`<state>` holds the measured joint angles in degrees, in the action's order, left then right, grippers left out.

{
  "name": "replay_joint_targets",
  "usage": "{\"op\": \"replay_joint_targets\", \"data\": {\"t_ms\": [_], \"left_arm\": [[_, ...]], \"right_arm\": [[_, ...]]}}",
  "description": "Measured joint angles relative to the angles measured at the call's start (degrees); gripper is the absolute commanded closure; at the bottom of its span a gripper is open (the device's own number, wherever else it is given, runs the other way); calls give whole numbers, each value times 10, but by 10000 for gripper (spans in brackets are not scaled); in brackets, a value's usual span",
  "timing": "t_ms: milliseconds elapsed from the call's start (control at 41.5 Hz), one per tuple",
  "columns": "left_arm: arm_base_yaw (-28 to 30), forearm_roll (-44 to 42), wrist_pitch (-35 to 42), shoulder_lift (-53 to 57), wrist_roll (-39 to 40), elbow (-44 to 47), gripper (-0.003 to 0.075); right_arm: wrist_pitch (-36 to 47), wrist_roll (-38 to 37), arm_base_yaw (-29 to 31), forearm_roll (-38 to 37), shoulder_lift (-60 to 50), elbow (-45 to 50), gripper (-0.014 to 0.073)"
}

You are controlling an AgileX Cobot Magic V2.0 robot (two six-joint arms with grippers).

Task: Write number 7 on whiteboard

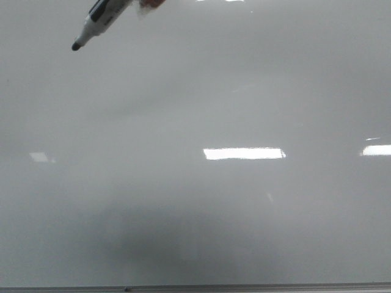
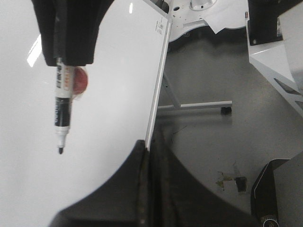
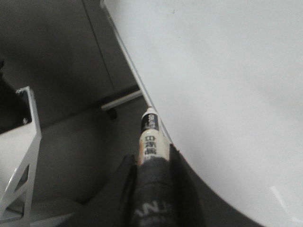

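Note:
The whiteboard [image 1: 195, 201] fills the front view, glossy and pale, with no number 7 or other black stroke showing on it. A black-and-white marker [image 1: 96, 23] comes in at the top left, its black tip bare and pointing down-left, just off the board. My right gripper [image 3: 152, 158] is shut on the marker [image 3: 150, 135]. The left wrist view shows that gripper [image 2: 66, 33] holding the marker [image 2: 63, 101] over the whiteboard [image 2: 109, 71]. My left gripper [image 2: 147, 144] is shut and empty, by the board's metal edge strip [image 2: 158, 80].
A red-orange blob [image 2: 79, 80] shows beside the marker. Bright light glares [image 1: 244, 153] lie on the board. Beyond the board's edge are grey floor, the stand's leg with a caster [image 2: 199, 105], and white furniture [image 2: 279, 52].

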<state>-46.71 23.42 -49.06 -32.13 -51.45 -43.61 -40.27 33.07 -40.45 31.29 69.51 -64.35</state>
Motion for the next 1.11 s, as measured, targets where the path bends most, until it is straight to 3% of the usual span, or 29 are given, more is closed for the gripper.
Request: {"op": "replay_joint_targets", "data": {"t_ms": [217, 554, 747, 1108], "left_arm": [[0, 0, 0, 0, 2, 0, 741], [0, 0, 1, 0, 2, 0, 741], [0, 0, 1, 0, 2, 0, 741], [0, 0, 1, 0, 2, 0, 741]], "right_arm": [[107, -38, 82, 3, 115, -30, 652], [140, -39, 85, 9, 254, -111, 652], [140, -39, 91, 15, 257, -112, 652], [116, -39, 186, 17, 175, -29, 652]]}}
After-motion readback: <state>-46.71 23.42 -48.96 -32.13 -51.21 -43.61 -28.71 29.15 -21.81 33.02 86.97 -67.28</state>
